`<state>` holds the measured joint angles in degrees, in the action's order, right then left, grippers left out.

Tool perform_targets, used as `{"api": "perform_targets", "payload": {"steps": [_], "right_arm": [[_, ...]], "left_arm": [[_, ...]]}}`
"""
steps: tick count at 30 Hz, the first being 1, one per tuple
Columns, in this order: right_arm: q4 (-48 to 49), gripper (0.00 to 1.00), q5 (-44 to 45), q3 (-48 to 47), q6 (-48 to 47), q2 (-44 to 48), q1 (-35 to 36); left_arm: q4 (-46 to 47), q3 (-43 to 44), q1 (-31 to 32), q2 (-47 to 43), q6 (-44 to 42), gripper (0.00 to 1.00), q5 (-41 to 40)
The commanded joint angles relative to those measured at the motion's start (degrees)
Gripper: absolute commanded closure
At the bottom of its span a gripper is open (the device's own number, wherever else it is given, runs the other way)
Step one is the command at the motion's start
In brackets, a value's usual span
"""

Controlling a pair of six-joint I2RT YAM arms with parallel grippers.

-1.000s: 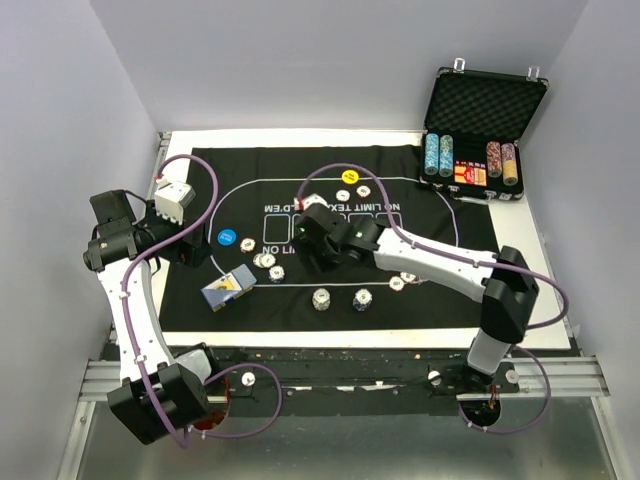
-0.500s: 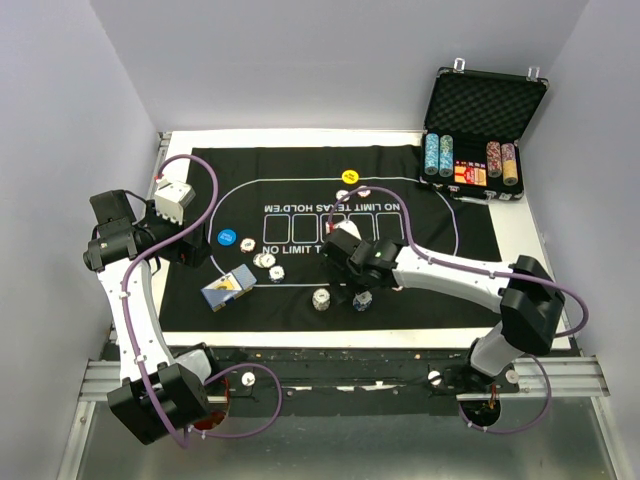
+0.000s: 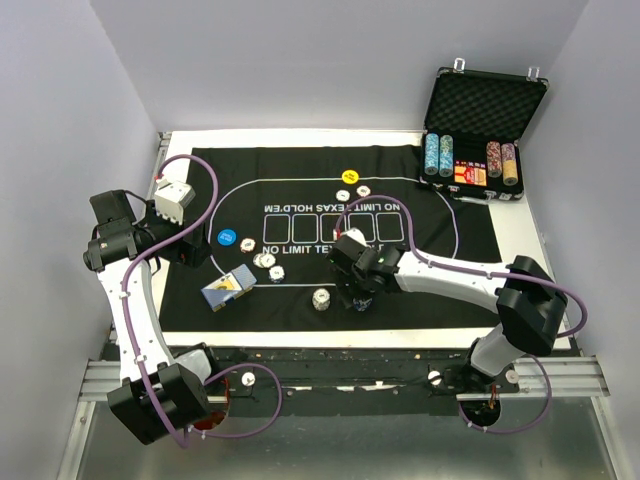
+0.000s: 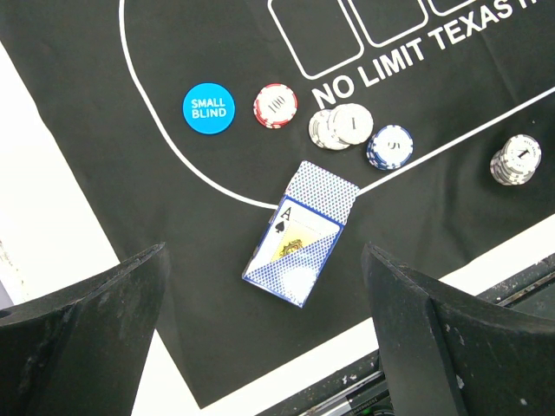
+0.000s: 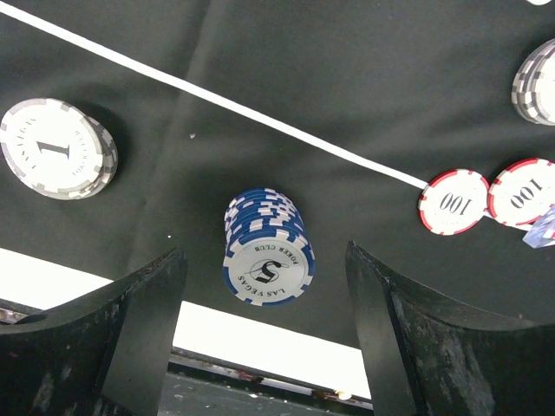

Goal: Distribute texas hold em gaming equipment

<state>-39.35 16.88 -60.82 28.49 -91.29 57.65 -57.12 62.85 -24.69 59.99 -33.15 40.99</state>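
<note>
Deck box (image 4: 299, 234) is lying flat near the mat's (image 4: 130, 225) front-left edge, blue-backed flap open, ace of spades showing. Beyond it, SMALL BLIND disc (image 4: 209, 108), red 100 chip (image 4: 275, 105), slumped white 1 pile (image 4: 342, 126) and blue 5 pile (image 4: 389, 147) are sitting in a row. Tall blue 5 stack (image 5: 264, 251) is standing upright by the near edge, white 1 stack (image 5: 59, 149) sitting to its left. Yellow disc (image 3: 349, 176) is lying far side.

You have: black mat (image 4: 182, 251), white print; blue-and-white stack (image 5: 264, 256); red-and-white chips (image 5: 453, 202); blue disc (image 4: 209, 108); yellow disc (image 3: 349, 176); blue-latticed deck box (image 4: 303, 234).
</note>
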Motion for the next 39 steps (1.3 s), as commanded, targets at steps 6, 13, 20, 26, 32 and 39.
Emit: {"api": "perform_targets", "payload": {"steps": [6, 13, 20, 26, 32, 39], "right_arm": [[3.9, 0.21, -2.7, 3.8, 1.1, -1.0, -0.7], [5.2, 0.28, -3.4, 4.7, 1.2, -0.6, -1.1], [5.8, 0.39, -4.1, 5.4, 1.3, -0.6, -1.6], [6.2, 0.49, -4.4, 6.2, 1.4, -0.7, -1.8], [5.2, 0.52, -4.1, 5.4, 1.3, 0.8, -2.1], [1.9, 0.56, -2.6, 2.5, 1.0, 3.0, -2.1]], "left_arm": [[-0.8, -0.2, -0.4, -0.6, -0.4, 0.01, 0.3], [-0.8, 0.1, -0.4, -0.6, -0.5, 0.01, 0.1], [-0.6, -0.3, -0.4, -0.7, -0.3, 0.01, 0.0], [-0.5, -0.3, -0.4, -0.9, -0.4, 0.01, -0.2], [-0.5, -0.5, -0.4, -0.8, -0.6, 0.01, -0.3], [-0.4, -0.9, -0.4, -1.0, -0.4, 0.01, 0.0]]}}
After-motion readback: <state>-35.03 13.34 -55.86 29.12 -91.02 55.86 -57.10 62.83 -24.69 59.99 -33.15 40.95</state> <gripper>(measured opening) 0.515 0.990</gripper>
